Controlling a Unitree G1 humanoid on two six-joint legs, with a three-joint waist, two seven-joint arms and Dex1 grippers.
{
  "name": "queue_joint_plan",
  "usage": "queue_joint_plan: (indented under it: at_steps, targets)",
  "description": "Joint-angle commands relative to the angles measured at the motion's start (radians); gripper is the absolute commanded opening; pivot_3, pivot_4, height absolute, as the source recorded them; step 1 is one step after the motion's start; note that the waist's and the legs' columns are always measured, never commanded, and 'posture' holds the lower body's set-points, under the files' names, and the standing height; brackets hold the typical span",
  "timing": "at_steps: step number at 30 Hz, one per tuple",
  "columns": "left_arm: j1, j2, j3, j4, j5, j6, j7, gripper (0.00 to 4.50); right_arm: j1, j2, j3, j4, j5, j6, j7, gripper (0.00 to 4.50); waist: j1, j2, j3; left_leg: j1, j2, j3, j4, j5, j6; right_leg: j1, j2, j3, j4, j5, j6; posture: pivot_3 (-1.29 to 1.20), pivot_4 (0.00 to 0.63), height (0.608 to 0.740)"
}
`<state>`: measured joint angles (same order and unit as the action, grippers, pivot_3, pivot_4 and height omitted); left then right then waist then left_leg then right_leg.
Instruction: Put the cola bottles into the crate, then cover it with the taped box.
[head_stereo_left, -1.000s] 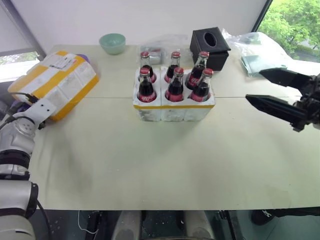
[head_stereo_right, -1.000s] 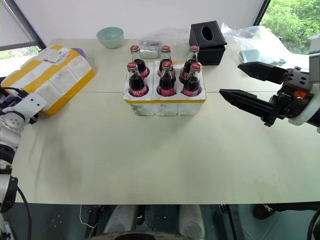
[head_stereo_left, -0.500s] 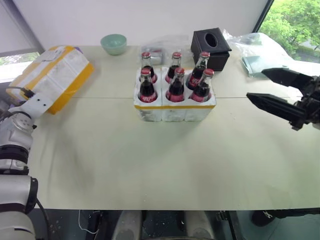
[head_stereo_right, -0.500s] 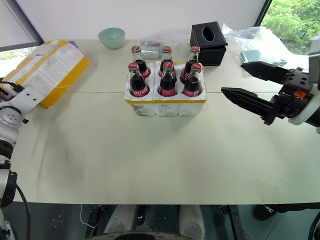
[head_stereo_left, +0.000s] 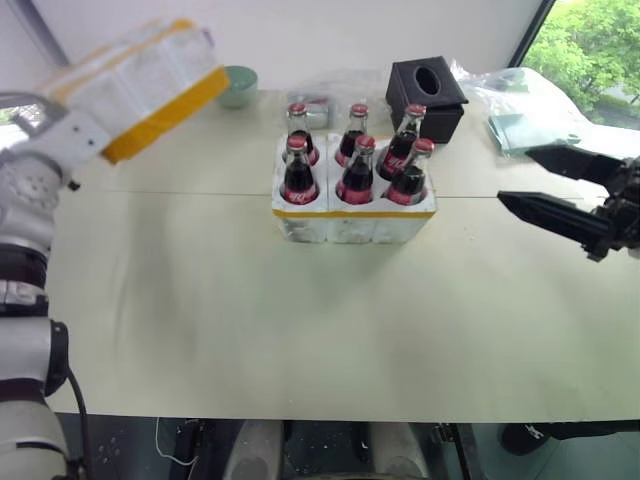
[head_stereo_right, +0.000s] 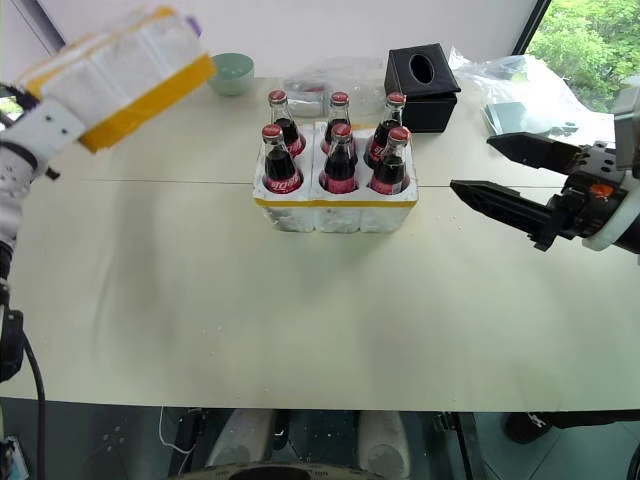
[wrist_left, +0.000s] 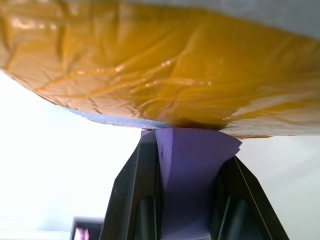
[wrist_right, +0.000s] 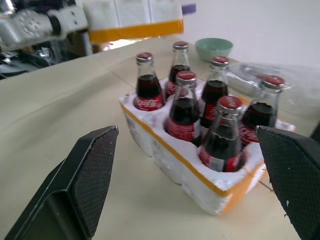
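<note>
Our left gripper (wrist_left: 186, 200) is clamped on a purple tab under the taped box (head_stereo_left: 135, 82), holding it tilted in the air above the table's (head_stereo_left: 300, 320) far left, well apart from the crate (head_stereo_left: 352, 212). We see all six cola bottles (head_stereo_left: 355, 165) standing in the crate's wells. Our right gripper (head_stereo_left: 545, 185) hangs wide open and empty, right of the crate.
</note>
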<state>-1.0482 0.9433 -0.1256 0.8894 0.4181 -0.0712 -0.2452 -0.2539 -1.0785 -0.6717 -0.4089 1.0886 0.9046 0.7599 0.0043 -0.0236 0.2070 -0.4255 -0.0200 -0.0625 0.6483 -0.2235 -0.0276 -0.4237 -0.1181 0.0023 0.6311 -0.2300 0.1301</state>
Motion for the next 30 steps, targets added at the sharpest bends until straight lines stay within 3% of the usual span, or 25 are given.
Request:
queue_joint_plan:
  at_steps: [1, 7, 16, 21, 30]
  targets:
    - [-0.094, 0.004, 0.020, -0.061, -0.027, -0.078, -0.034, 0.56, 0.009, 0.005, -0.024, -0.011, -0.012, -0.024, 0.001, 4.50, 0.000, 0.000, 0.000, 0.000, 0.000, 0.000, 0.000, 0.000, 0.000, 0.000, 0.000, 0.000, 0.000, 0.000, 0.000, 0.00, 0.150, 0.739]
    - [-0.153, -0.079, 0.022, -0.189, -0.117, -0.204, -0.167, 0.56, 0.023, 0.020, -0.028, -0.017, -0.017, -0.019, -0.019, 4.50, 0.006, 0.000, 0.000, 0.000, 0.000, 0.000, 0.001, 0.000, 0.000, 0.000, 0.000, 0.000, 0.000, 0.000, 0.001, 0.00, 0.150, 0.739]
    - [-0.049, -0.117, 0.005, -0.432, -0.166, -0.276, -0.340, 0.56, 0.059, 0.042, -0.043, -0.041, -0.011, -0.020, -0.044, 4.50, -0.008, 0.000, 0.000, 0.000, 0.000, 0.000, 0.000, 0.000, 0.000, 0.000, 0.000, 0.000, 0.001, 0.000, 0.001, 0.00, 0.150, 0.739]
    - [-0.024, -0.109, -0.043, -0.387, -0.081, -0.380, -0.328, 0.56, 0.058, 0.044, -0.032, -0.039, -0.012, -0.027, -0.048, 4.50, -0.016, 0.000, 0.000, 0.000, 0.000, 0.000, 0.001, 0.000, 0.000, 0.000, 0.000, 0.001, 0.001, 0.001, 0.000, 0.00, 0.150, 0.739]
    - [-0.049, -0.176, -0.131, -0.315, 0.038, -0.521, -0.274, 0.56, 0.045, 0.064, -0.007, -0.039, -0.008, -0.041, -0.064, 4.50, -0.011, 0.000, 0.000, 0.000, 0.000, 0.000, 0.002, 0.000, 0.000, 0.002, 0.000, 0.001, 0.001, 0.001, 0.001, 0.00, 0.150, 0.739]
